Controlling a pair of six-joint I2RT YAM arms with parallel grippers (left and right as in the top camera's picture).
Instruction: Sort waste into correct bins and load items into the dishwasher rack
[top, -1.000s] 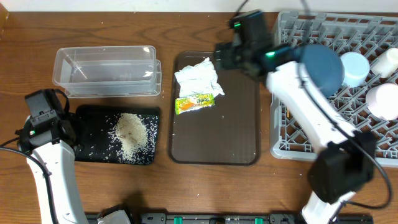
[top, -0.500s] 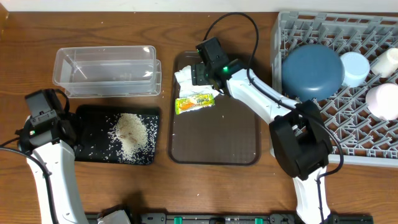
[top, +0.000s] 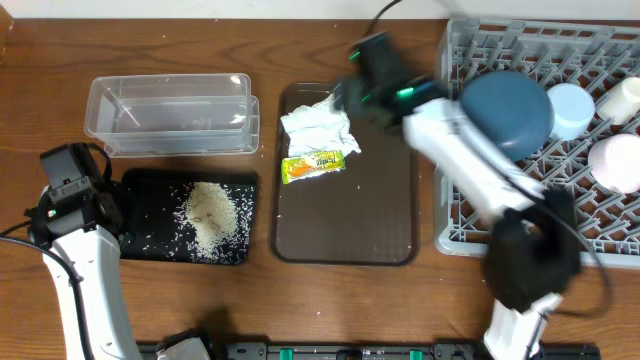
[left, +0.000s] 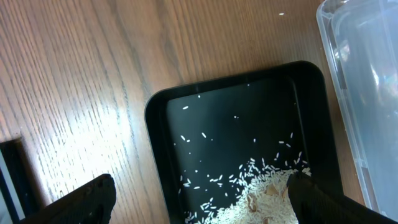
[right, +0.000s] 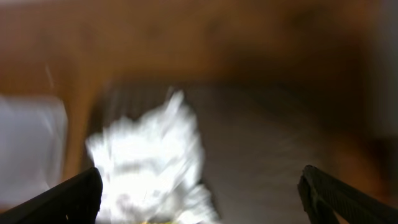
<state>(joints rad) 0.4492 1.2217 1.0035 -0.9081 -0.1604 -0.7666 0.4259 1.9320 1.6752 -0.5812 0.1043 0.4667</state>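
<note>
The crumpled white tissue (top: 318, 126) and the green-and-yellow wrapper (top: 313, 164) lie on the brown serving tray (top: 380, 210). My right gripper (top: 352, 92) hovers just right of the tissue, open and empty. In the blurred right wrist view the tissue (right: 149, 158) sits between the spread fingers (right: 202, 199). My left gripper (top: 75, 195) is open and empty over the left end of the black tray (left: 158, 149), which holds rice (left: 261, 193) (top: 210, 215). The clear tub (top: 170, 115) is empty. The dark-blue bowl (top: 505, 110), light-blue bowl (top: 572, 108), pink bowl (top: 615, 160) and white cup (top: 625, 98) are in the grey rack (top: 480, 215). Chopsticks are out of view.
The clear tub's wall (left: 367, 93) runs close beside the black tray. The brown tray lies between the bins and the rack. A few rice grains are scattered on the black tray.
My right arm swung left down to the tissue, then drew back up and right. The tissue and wrapper lie where they were. The left arm has not moved.
</note>
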